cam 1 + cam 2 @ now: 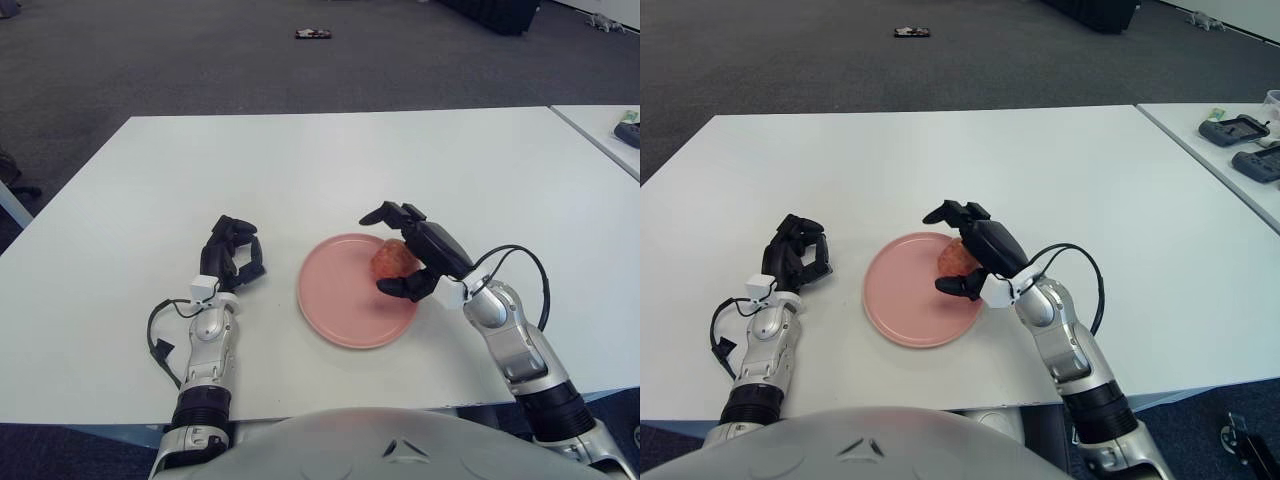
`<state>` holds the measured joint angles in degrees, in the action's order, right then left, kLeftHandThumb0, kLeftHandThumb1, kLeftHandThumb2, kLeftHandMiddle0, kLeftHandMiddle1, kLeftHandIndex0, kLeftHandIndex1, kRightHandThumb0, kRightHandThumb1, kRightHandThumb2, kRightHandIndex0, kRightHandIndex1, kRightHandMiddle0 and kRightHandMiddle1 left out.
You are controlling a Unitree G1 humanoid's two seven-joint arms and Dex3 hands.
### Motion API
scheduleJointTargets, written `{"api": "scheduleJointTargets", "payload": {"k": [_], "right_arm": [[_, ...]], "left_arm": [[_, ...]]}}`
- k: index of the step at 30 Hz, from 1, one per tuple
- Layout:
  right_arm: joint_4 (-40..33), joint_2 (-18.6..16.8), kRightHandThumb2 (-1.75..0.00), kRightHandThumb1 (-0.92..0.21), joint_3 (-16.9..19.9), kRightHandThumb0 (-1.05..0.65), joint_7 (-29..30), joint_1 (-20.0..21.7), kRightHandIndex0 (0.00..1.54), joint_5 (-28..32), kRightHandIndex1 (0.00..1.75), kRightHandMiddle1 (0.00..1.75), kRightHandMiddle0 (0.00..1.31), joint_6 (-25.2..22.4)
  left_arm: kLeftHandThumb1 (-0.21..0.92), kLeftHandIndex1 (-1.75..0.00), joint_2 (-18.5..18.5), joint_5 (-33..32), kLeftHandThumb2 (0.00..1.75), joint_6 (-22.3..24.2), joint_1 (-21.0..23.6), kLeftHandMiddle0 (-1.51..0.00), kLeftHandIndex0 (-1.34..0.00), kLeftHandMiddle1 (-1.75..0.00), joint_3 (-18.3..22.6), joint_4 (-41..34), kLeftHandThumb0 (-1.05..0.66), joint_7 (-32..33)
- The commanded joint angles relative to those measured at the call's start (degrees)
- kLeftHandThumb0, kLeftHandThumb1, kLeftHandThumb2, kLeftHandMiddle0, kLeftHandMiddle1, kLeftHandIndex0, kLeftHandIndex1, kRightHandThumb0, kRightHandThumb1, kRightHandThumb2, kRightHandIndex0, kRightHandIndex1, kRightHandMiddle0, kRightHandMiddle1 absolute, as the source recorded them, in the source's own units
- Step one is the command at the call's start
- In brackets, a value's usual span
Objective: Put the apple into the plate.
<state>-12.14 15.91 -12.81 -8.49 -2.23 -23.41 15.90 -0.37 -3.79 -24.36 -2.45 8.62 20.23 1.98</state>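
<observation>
The reddish apple sits on the right part of the pink plate, in the middle of the white table. My right hand hovers over the apple from the right. Its upper fingers are lifted clear above the fruit and its thumb is low at the apple's near side, so the hand is open. My left hand shows left of the plate with its fingers curled and nothing in them.
A second white table at the right edge carries dark devices. A small dark object lies on the carpet far behind. The table's front edge runs just before my forearms.
</observation>
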Motion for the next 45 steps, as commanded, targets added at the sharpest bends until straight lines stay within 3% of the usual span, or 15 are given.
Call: {"api": "scheduleJointTargets", "payload": {"k": [1, 6, 15, 22, 25, 31, 37, 43, 45], "right_arm": [[1.3, -1.7, -1.06, -0.57, 1.4, -0.68, 2.5, -0.5, 0.0, 2.4, 0.93, 1.18, 0.0, 1.3], [1.6, -6.8, -1.11, -0.58, 3.7, -0.65, 7.9, -1.9, 0.0, 5.9, 1.05, 1.31, 0.0, 2.2], [2.7, -11.5, -1.13, -0.62, 6.3, -0.63, 11.9, -2.2, 0.0, 10.3, 1.16, 1.46, 0.0, 2.9], [13.8, -17.8, -1.17, -0.63, 11.3, -0.58, 15.6, -1.0, 0.0, 20.5, 1.24, 1.52, 0.0, 13.1], [16.0, -20.0, -1.24, -0.59, 12.2, -0.54, 16.1, -1.0, 0.02, 23.1, 1.28, 1.54, 0.0, 15.1], [17.0, -25.3, -1.24, -0.63, 14.7, -0.56, 17.8, -0.7, 0.1, 30.1, 1.31, 1.52, 0.0, 11.8], [17.0, -26.9, -1.21, -0.69, 15.8, -0.58, 20.6, -0.1, 0.22, 33.4, 1.36, 1.62, 0.02, 6.7], [17.8, -26.4, -1.24, -0.71, 16.5, -0.51, 23.4, 0.2, 0.38, 34.2, 1.44, 1.69, 0.17, 2.4], [18.1, -25.8, -0.99, -0.74, 16.6, -0.44, 23.8, 0.1, 0.44, 33.8, 1.42, 1.72, 0.22, 1.6]], "left_arm": [[0.43, -1.75, -0.1, 0.8, 1.19, 0.7, -0.2, -0.98, -0.52, -1.75, -0.2, 0.9, -0.44, 0.8], [0.42, -1.75, -0.2, 1.4, 1.2, 1.0, -0.3, -0.99, -0.52, -1.75, -0.3, 0.4, -0.44, 1.3], [0.4, -1.75, -0.1, 1.1, 1.23, 1.1, -0.4, -1.04, -0.54, -1.75, -0.4, 0.1, -0.45, 0.9], [0.39, -1.75, -0.1, 0.7, 1.24, 1.0, -0.3, -1.05, -0.55, -1.75, -0.4, 0.3, -0.45, 0.5], [0.39, -1.75, 0.0, 0.3, 1.24, 1.0, -0.3, -1.04, -0.55, -1.75, -0.3, 0.3, -0.45, 0.1], [0.39, -1.75, 0.1, -1.2, 1.24, 0.8, -0.3, -1.02, -0.55, -1.75, -0.1, 0.3, -0.45, -1.3], [0.39, -1.75, 0.1, -1.7, 1.23, 0.6, -0.2, -1.0, -0.55, -1.75, 0.1, 0.5, -0.45, -2.0], [0.39, -1.75, 0.0, -2.0, 1.23, 0.8, -0.4, -0.98, -0.55, -1.75, 0.2, 0.1, -0.45, -2.1], [0.39, -1.75, 0.0, -1.9, 1.23, 0.8, -0.5, -0.98, -0.55, -1.75, 0.1, 0.0, -0.45, -2.0]]}}
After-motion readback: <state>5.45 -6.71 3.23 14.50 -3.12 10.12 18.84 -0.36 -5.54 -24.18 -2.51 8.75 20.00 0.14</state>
